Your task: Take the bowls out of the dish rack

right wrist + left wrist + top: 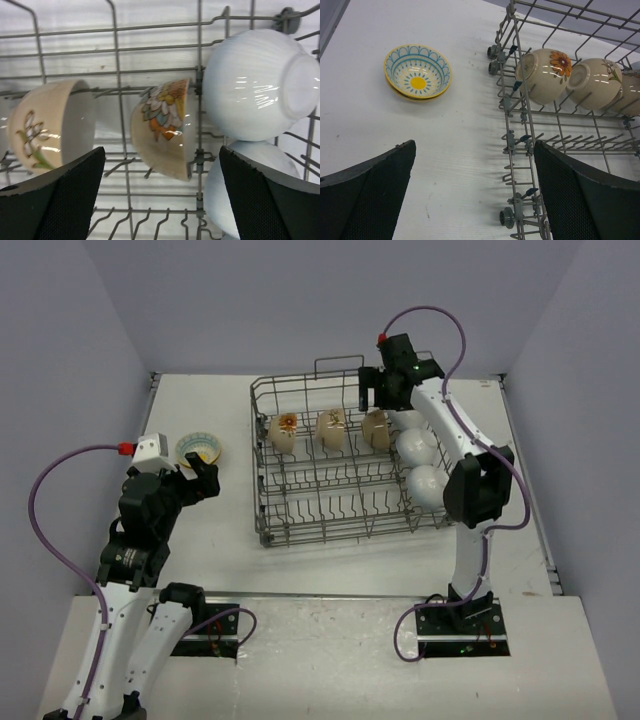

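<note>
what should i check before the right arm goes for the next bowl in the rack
1. Right gripper open: ok, fingers spread wide.
2. Cream ceramic bowl with the orange flower pattern centred between the fingers: ok.
3. Room for the right-hand finger beside the ribbed white ceramic bowl: cannot tell, they look close.
4. That bowl free of the tines of the grey wire dish rack: cannot tell.
5. Left gripper open and outside the rack: ok.
6. Teal-rimmed, yellow-centred bowl already out on the white table: ok.
</note>
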You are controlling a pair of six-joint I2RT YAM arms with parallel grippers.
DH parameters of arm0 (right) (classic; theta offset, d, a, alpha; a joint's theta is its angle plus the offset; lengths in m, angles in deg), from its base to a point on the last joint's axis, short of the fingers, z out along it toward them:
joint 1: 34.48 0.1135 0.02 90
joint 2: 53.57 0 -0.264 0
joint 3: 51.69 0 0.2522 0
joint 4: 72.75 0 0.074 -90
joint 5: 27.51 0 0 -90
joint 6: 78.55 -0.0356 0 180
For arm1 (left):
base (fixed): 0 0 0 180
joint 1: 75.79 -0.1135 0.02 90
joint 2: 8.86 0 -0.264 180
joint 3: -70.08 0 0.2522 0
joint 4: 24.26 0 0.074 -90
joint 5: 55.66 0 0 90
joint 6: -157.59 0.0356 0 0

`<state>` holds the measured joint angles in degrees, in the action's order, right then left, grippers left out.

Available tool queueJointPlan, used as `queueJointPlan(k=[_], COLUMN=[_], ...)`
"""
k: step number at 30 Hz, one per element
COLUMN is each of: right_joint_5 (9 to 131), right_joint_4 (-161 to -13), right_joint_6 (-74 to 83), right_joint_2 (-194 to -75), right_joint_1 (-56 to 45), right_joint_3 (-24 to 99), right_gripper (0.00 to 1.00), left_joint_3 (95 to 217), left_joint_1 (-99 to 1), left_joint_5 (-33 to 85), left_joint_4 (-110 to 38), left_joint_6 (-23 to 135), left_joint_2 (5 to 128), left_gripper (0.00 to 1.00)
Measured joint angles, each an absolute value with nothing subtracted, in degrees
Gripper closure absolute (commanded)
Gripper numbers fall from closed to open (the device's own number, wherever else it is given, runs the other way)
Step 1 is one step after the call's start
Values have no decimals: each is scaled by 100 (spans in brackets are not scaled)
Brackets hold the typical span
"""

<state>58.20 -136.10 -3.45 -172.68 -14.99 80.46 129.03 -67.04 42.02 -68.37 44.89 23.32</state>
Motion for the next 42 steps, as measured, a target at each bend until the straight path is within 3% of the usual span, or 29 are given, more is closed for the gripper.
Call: queueJointPlan(k=[14, 20, 32, 42], right_joint_5=[5101, 4773, 4397, 4552], right_joint_4=[-13636, -13623, -13454, -13286], right_joint_6=[-305, -299, -203, -194], right_joint_2=[-17659, -17773, -17873, -17742], right_joint_1=[-1154, -1025, -948, -970], right_joint_3=[7624, 7632, 7549, 7364], right_gripper=[5, 11, 57, 72], left_joint_3=[12903, 12903, 12903, 12903], left_joint_1=[-6704, -6704, -6704, -6704], left_joint_5=[4202, 4202, 4202, 4202], left_joint_4=[-6833, -6831, -6829, -6822], left_joint_6=[4489, 4491, 4491, 4491], left_joint_2=[2319, 2313, 2297, 2267], left_gripper=[0, 0, 0, 0])
